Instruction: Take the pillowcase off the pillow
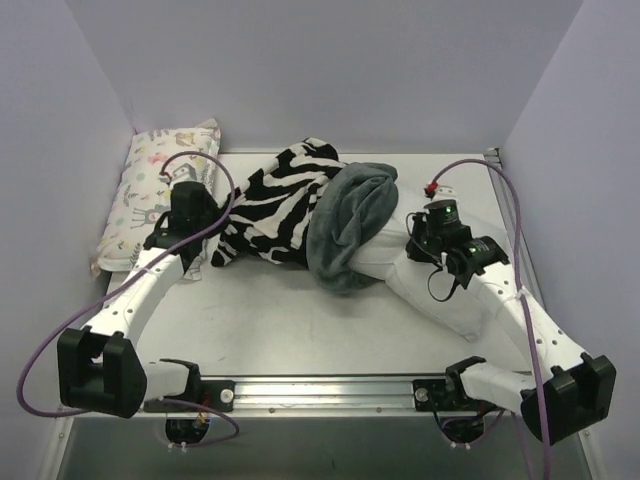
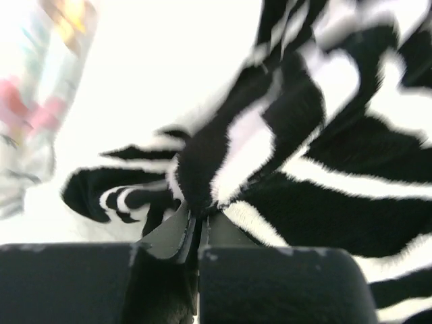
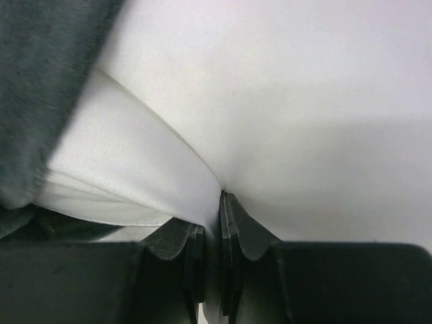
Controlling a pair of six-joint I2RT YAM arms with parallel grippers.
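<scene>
**Both end effectors clamped; case bunched at one end**

The pillow (image 1: 455,315) lies diagonally on the white table (image 1: 300,330), its long axis running from centre to near right. The pillowcase (image 1: 285,205) bunches over its far-left end. The left end effector (image 2: 196,226) pinches zebra fabric and the right end effector (image 3: 212,209) pinches pillow cloth. Lavender walls surround the table.

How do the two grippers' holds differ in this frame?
The left gripper is shut on the zebra-striped pillowcase; the right gripper is shut on the plain white pillow. The left gripper sits near the animal-print pillow, the right gripper at the opposite end. Both pinch a fabric fold.
</scene>
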